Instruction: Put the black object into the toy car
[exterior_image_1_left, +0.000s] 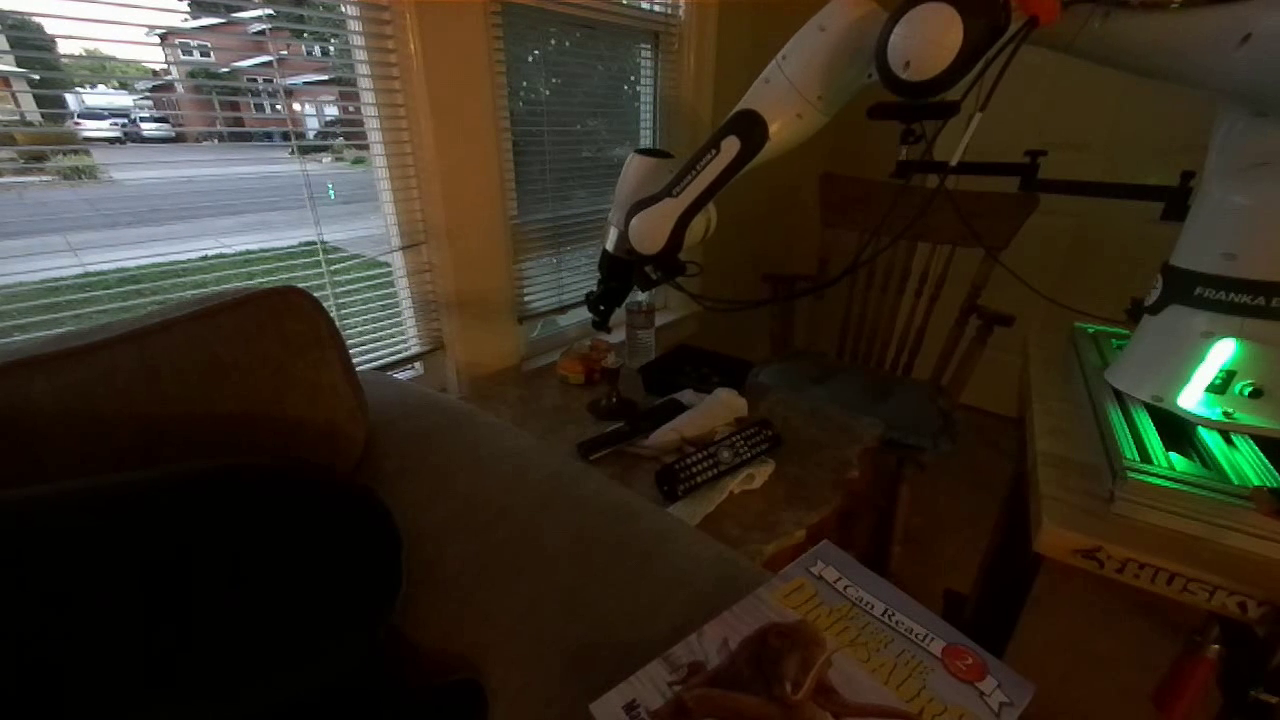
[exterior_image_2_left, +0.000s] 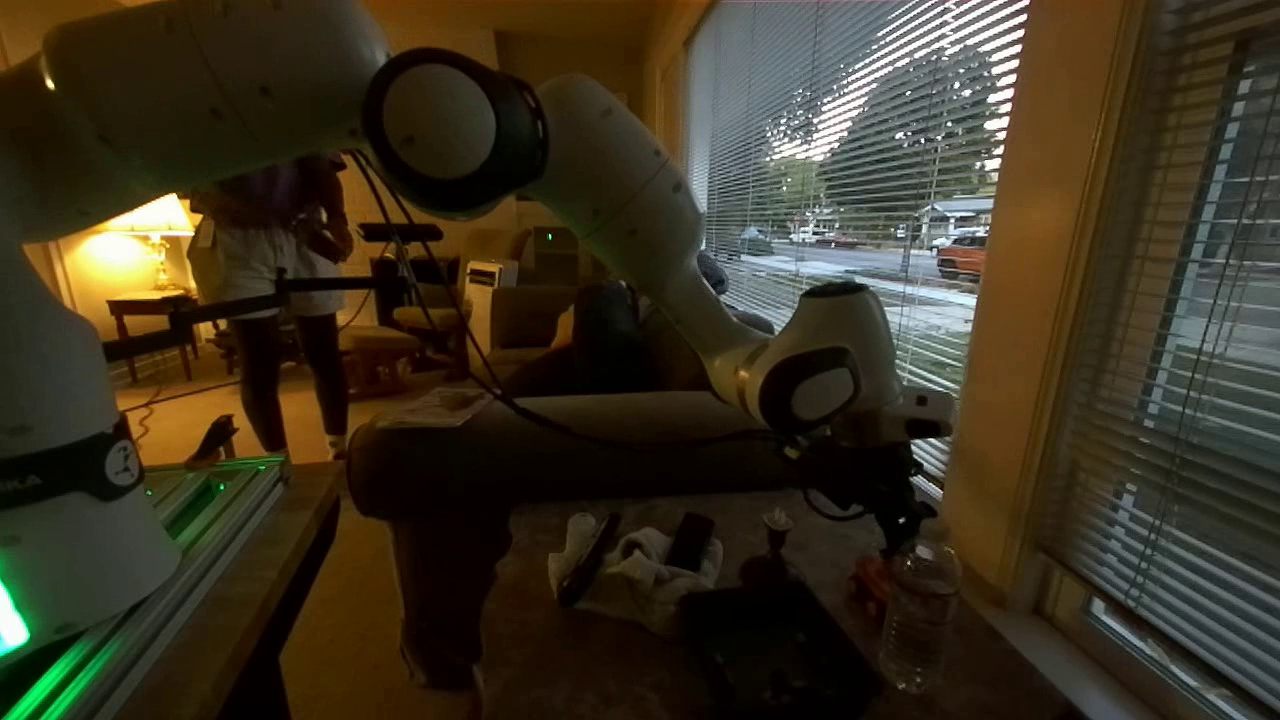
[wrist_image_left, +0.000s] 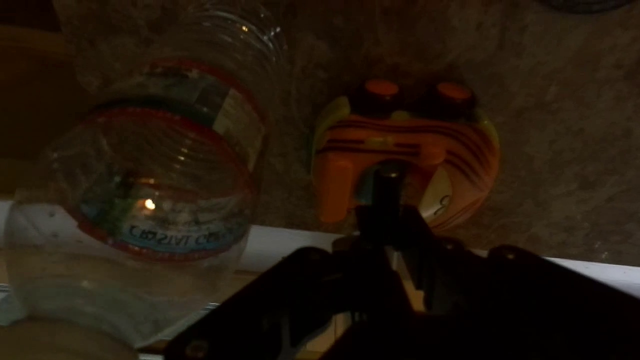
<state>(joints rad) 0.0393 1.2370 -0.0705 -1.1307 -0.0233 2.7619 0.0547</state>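
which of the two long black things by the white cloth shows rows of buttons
In an exterior view, it's the long black remote control nearer the flat paper dinosaur book; the other long black item shows no buttons there.

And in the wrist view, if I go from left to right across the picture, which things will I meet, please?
A clear plastic bottle → the orange toy car → a dark curved thing, cut off by the top edge of the picture, so I cannot tell what it is.

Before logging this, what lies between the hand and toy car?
The wrist view shows the black object, gripped by the hand, pointing at the toy car; contact unclear.
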